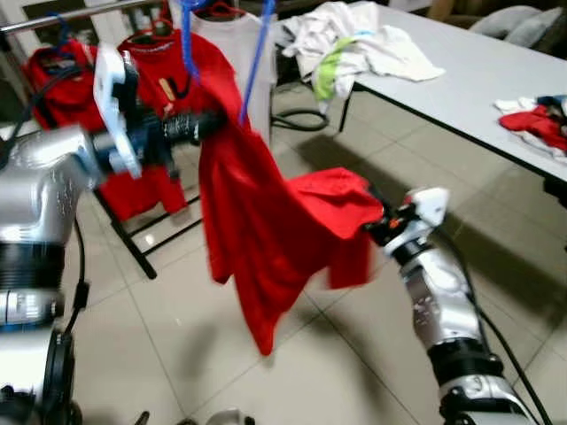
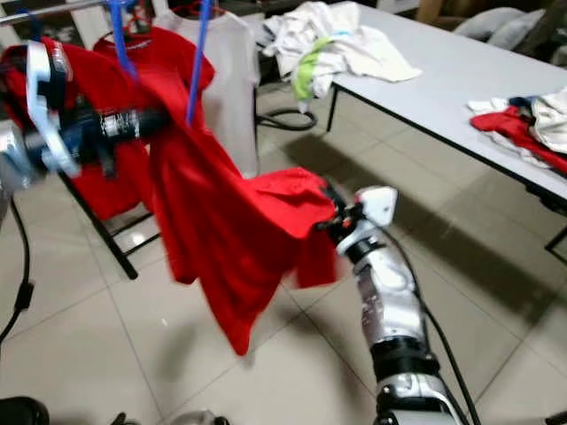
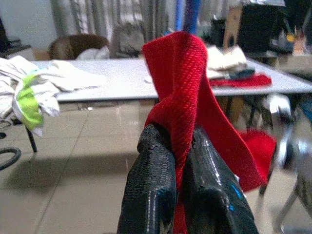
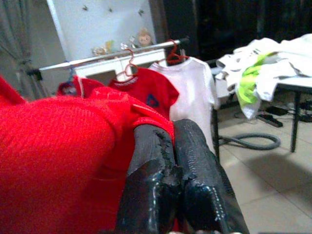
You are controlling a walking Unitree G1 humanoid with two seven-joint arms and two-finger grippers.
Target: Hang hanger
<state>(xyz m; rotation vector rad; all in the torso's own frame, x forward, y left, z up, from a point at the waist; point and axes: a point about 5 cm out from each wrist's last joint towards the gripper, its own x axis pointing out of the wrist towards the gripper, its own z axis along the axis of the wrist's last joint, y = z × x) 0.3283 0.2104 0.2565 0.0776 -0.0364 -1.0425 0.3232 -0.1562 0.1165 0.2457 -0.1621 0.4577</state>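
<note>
1. Red shirt (image 1: 257, 221) on a blue hanger (image 1: 252, 66), held just in front of the clothes rack (image 1: 53, 18).
2. Left gripper (image 3: 179, 161) is clenched on the shirt's upper fabric.
3. Right gripper (image 4: 173, 146) is clenched on its lower edge, farther from the rack.

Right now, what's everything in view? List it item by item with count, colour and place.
red shirt: one, held mid-air between both grippers
blue hanger: one, in the shirt's top
rail: one, metal, behind
hung shirts: two red, one white, on the rail
table: one, white, on the right
white pile: one, far table end
hose: one, dark, on floor
left gripper: shut on shirt
right gripper: shut on shirt
</note>
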